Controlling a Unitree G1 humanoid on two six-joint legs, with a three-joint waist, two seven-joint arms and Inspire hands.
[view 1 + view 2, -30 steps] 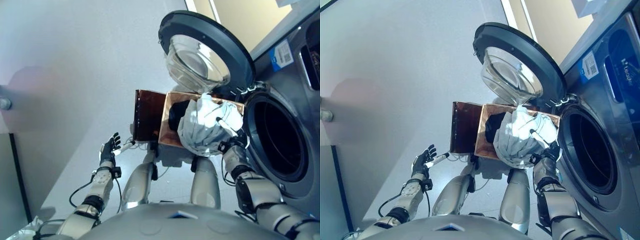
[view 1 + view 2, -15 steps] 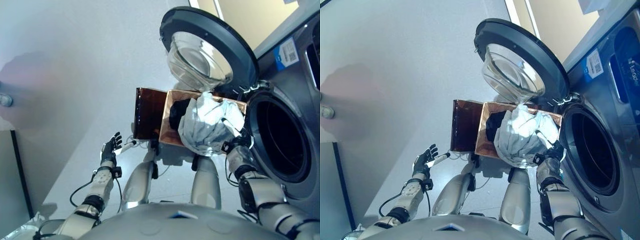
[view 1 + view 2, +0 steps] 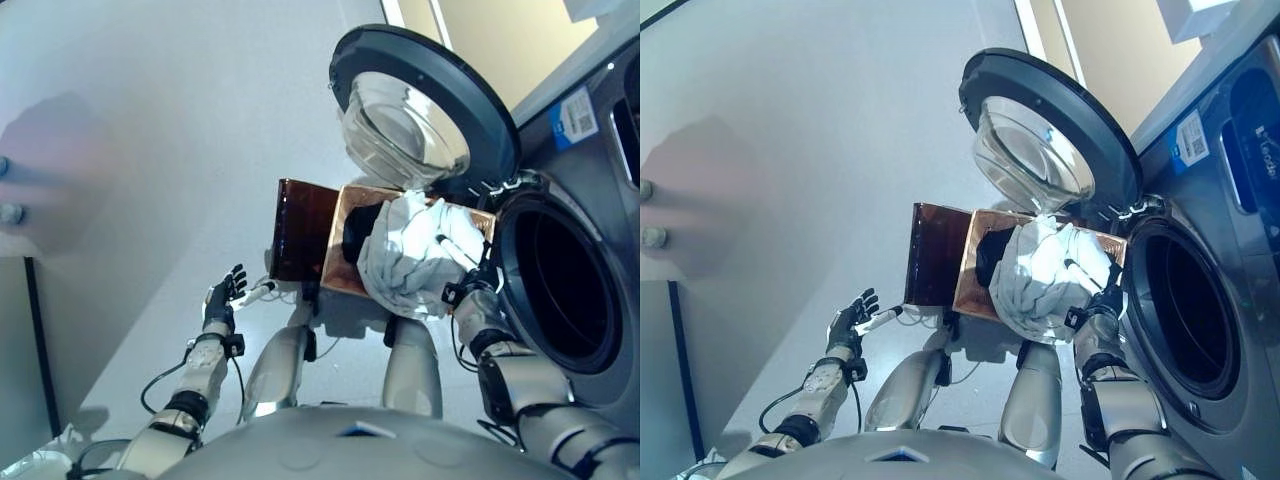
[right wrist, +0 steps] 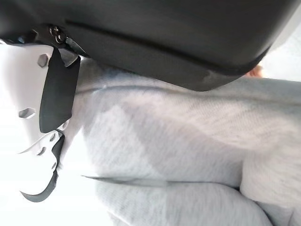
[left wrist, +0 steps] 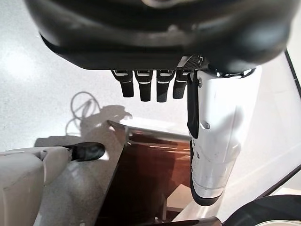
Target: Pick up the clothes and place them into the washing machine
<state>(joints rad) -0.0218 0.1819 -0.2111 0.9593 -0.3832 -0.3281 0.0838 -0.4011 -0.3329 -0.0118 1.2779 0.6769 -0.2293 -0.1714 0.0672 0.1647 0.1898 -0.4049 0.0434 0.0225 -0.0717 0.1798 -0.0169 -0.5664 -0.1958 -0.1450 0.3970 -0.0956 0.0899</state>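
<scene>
A bundle of white-grey clothes [image 3: 410, 255] lies heaped in the shallow wicker basket [image 3: 340, 262], with a dark garment [image 3: 358, 228] beside it. The basket rests on the low dark brown box [image 3: 300, 230] next to the washing machine, whose drum opening [image 3: 560, 290] is dark. My right hand [image 3: 465, 290] is pressed against the side of the white bundle nearest the drum. The right wrist view shows the hand [image 4: 164, 42] and the grey cloth [image 4: 178, 155] up close. My left hand [image 3: 222, 298] hangs open and empty over the floor, left of the box, fingers [image 5: 146, 87] straight.
The machine's round door [image 3: 420, 100] with its glass bowl stands swung open above the basket. The grey machine front [image 3: 1240, 200] runs down the right side. Pale floor [image 3: 150, 150] stretches to the left of the box.
The whole view has shifted a little. The left hand keeps its place, and the right hand has risen a little and closed on the white bundle.
</scene>
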